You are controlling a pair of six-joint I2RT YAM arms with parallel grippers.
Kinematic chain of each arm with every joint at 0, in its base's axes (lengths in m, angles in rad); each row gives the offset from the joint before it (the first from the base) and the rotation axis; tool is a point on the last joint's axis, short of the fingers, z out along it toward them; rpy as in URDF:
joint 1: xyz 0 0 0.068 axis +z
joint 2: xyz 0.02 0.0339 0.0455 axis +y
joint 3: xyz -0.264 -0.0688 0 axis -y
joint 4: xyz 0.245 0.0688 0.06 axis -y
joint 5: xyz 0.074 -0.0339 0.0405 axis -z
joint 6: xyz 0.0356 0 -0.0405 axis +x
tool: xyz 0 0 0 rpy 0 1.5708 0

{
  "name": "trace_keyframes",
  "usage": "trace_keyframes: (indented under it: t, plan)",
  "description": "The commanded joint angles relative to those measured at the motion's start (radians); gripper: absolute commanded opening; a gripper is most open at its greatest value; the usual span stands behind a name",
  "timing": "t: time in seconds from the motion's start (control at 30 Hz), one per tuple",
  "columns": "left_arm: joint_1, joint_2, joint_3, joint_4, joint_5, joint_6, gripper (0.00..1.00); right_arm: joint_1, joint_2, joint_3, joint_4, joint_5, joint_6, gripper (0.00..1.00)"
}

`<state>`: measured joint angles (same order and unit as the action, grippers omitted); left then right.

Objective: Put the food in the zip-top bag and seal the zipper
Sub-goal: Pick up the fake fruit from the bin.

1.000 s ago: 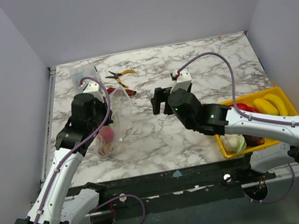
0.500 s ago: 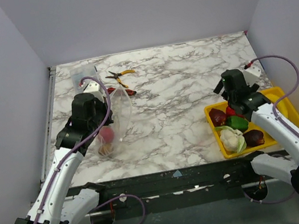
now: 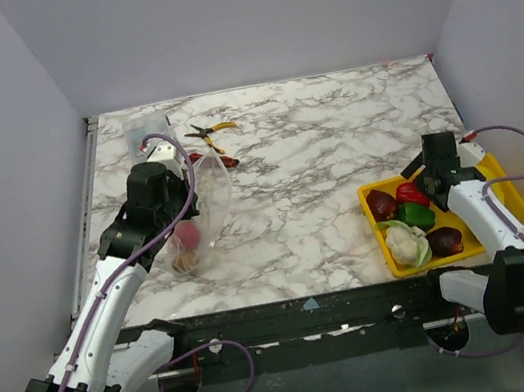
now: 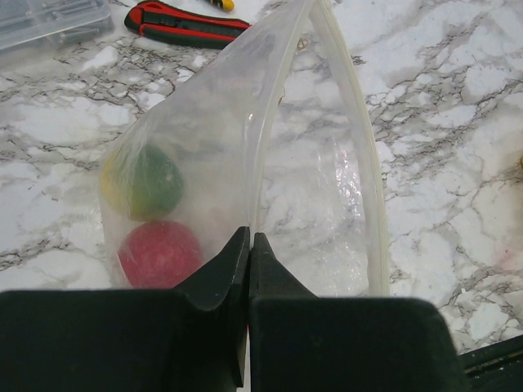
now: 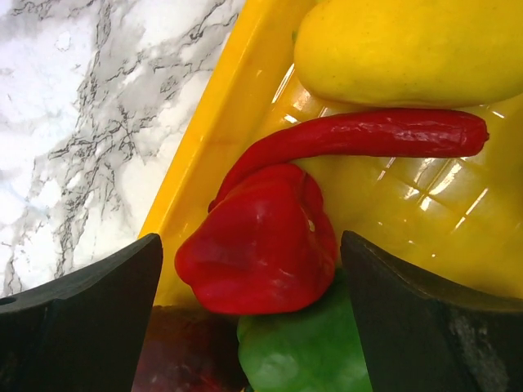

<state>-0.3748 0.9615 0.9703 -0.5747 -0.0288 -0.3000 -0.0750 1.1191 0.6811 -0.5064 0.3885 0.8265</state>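
Observation:
My left gripper [image 4: 250, 238] is shut on one lip of the clear zip-top bag [image 4: 245, 163], holding its mouth open; the zipper [image 4: 353, 98] strip runs along the other lip. A red ball [image 4: 159, 251] and a green-yellow ball [image 4: 145, 181] lie inside. The bag also shows in the top view [image 3: 204, 201] below the left gripper [image 3: 172, 193]. My right gripper [image 5: 252, 245] is open over the yellow tray [image 5: 214, 131], fingers either side of a red pepper [image 5: 261, 237] on a green pepper [image 5: 302, 347]. A red chili [image 5: 368, 135] lies behind. The pale leafy piece [image 3: 405, 244] sits in the tray.
A yellow squash [image 5: 409, 49] lies at the tray's far end. A maroon piece [image 3: 381, 203] and another [image 3: 446, 241] are in the tray [image 3: 379, 236]. Red-handled cutter [image 4: 184, 20], pliers [image 3: 211, 134] and a rigid clear box [image 4: 49, 18] lie behind the bag.
My right arm has swung from the table's middle back to the yellow tray and lowered over the red pepper. The left arm and bag have not moved.

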Motion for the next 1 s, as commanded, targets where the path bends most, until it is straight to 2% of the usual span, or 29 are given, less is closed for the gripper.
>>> trace_keyframes:
  t: [0.0, 0.2, 0.47, 0.6, 0.77, 0.83, 0.97]
  plan:
    - [0.005, -0.002, 0.007, -0.003, 0.018, -0.007, 0.0, -0.023, 0.032, -0.032, 0.074, -0.063, 0.021, 0.92]
    - [0.004, 0.003, 0.01, -0.007, 0.015, -0.005, 0.0, -0.041, 0.041, -0.096, 0.164, -0.123, 0.043, 0.92]
    - [0.005, 0.008, 0.009, -0.006, 0.02, -0.005, 0.0, -0.051, -0.004, -0.181, 0.264, -0.093, 0.047, 0.83]
    - [0.005, 0.013, 0.01, -0.006, 0.015, -0.005, 0.0, -0.052, -0.073, -0.187, 0.249, -0.089, 0.037, 0.74]
    - [0.005, 0.014, 0.007, -0.001, 0.021, -0.006, 0.0, -0.052, -0.199, -0.172, 0.193, -0.074, 0.022, 0.43]
    - [0.005, 0.02, 0.013, -0.006, 0.023, -0.007, 0.0, -0.052, -0.234, -0.148, 0.153, -0.066, 0.019, 0.37]
    - [0.006, 0.017, 0.009, -0.004, 0.028, -0.007, 0.0, -0.051, -0.262, -0.079, 0.099, -0.097, -0.018, 0.32]
